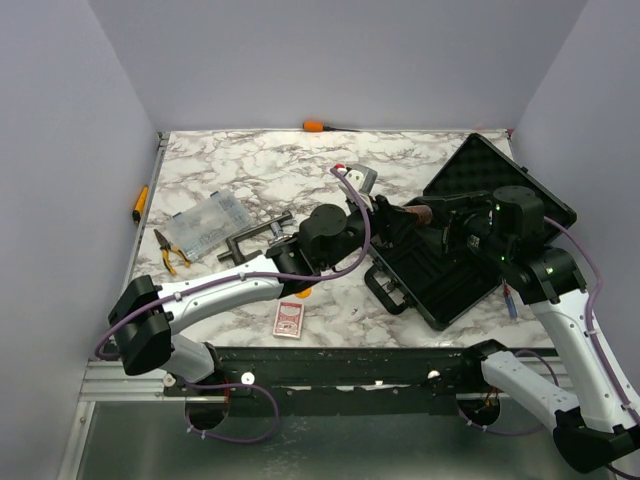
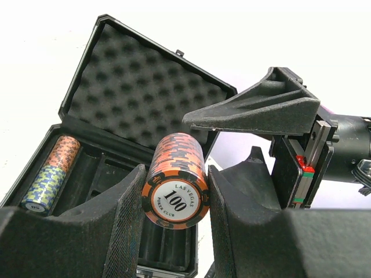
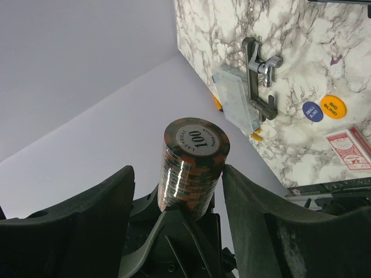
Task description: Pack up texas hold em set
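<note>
Top view, left to right. The red-backed card deck (image 1: 289, 319) lies flat on the bench (image 1: 250, 165), low and left of centre, not yet packed. The right wrist view shows the blue disc (image 3: 312, 110) and orange disc (image 3: 333, 106) loose near it.

Mid-frame the two arms meet nose to nose over the left edge of the black case (image 1: 450, 290).

Left gripper (image 2: 175, 169): jaws clamped on the sides of the chip stack (image 2: 175, 194). The stack's "100" face is toward the left wrist camera, its long axis running away toward the foam lid (image 2: 145, 87).

Right gripper (image 3: 177, 169): jaws spread, straddling the stack's far end. A gap shows on one side, so no grip as far as can be told.

The case is right of centre, lid open. An orange stack (image 2: 62, 152) and a blue-yellow stack (image 2: 42, 188) sit end to end in its left slot.

Judgement: the left arm owns the stack; empty slots lie just beyond and below it.
</note>
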You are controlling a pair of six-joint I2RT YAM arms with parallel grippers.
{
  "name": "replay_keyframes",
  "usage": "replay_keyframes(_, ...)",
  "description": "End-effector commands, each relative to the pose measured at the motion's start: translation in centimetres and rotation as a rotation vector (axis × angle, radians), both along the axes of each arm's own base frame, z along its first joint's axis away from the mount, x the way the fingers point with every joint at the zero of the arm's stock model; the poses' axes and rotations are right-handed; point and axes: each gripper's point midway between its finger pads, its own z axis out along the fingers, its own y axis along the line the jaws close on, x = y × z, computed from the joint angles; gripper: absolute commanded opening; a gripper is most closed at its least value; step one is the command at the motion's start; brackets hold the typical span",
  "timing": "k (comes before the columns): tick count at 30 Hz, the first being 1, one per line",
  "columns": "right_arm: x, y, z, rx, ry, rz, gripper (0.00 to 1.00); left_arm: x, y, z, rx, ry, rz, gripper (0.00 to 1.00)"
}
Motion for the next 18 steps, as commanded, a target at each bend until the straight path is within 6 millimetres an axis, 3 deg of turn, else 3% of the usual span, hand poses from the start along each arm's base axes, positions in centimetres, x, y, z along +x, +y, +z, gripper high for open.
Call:
replay_keyframes(1,-0.49,0.09,0.99,0.033,-0.005,0.004,0.65,-0.13,-0.03,6.16,-0.160,-0.093,0.023,0.00)
replay_keyframes(18,-0.40,0.42,0.32,0.058,0.024,0.007,0.61,-0.82,-0.58,6.41,-0.189,-0.093,0.018,0.00)
